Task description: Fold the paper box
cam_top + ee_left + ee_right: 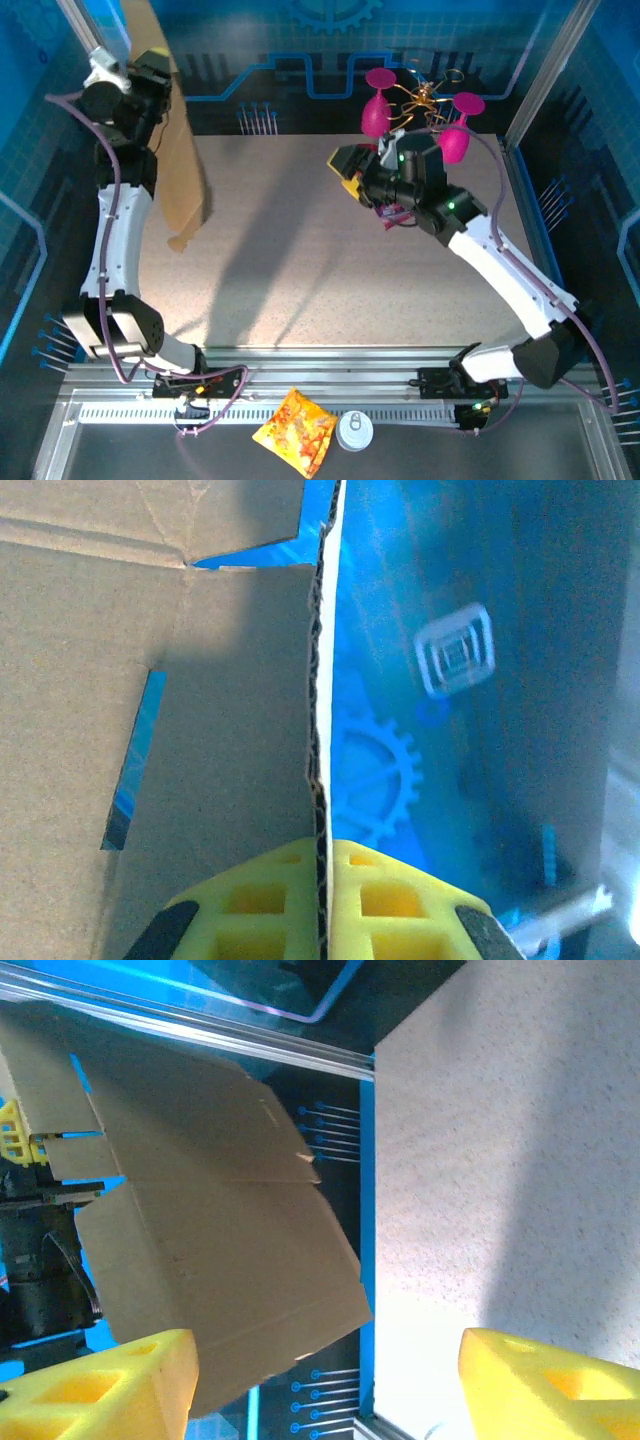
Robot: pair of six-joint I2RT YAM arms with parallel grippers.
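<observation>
The paper box (pixel 180 170) is a flat brown cardboard sheet hanging edge-on at the far left, lifted off the table. My left gripper (pixel 322 880) is shut on its corrugated edge; the box (pixel 150 680) fills the left half of that wrist view, with a slot cut in it. In the top view the left gripper (pixel 152 70) sits high at the back left. My right gripper (pixel 350 168) stands open at the back centre, facing left, well clear of the box. Its yellow fingers (pixel 110 1385) frame the box (pixel 200 1240) in the distance.
Pink wine glasses (pixel 378 105) and a wire ornament stand behind the right arm at the back. An orange snack packet (pixel 296 430) and a small round tin (pixel 354 430) lie on the rail area in front. The speckled table (pixel 300 270) spreads between the arms.
</observation>
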